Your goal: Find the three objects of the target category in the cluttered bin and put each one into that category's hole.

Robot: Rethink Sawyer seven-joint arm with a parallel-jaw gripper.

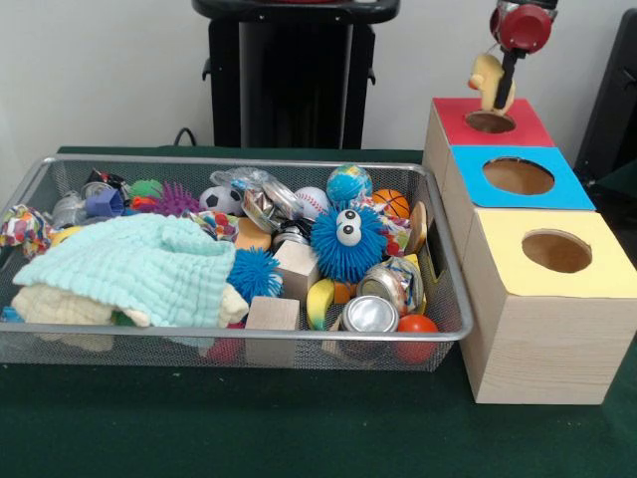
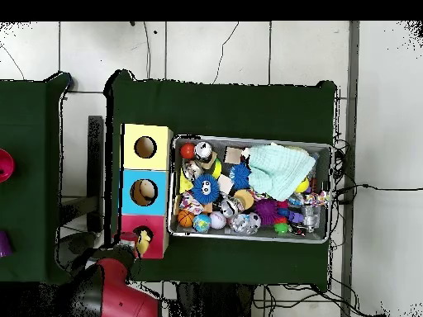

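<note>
green table (image 1: 299,428); arm reaching down, hand (image 1: 504,78) pinching yellow duck (image 1: 487,79) just above red box hole (image 1: 490,121).

Green cloth (image 1: 299,438) covers the table, with cables (image 2: 363,188) trailing off one edge. A magenta bowl (image 2: 4,165) sits on a neighbouring table's green surface.

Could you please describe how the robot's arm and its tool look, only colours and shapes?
In the front view the arm's end is a rounded red housing with black parts above it, and the tool below it is a thin dark stem. The overhead view shows the arm as a thick rounded red body with black sections. A thin wire is visible beside the red housing.
</note>
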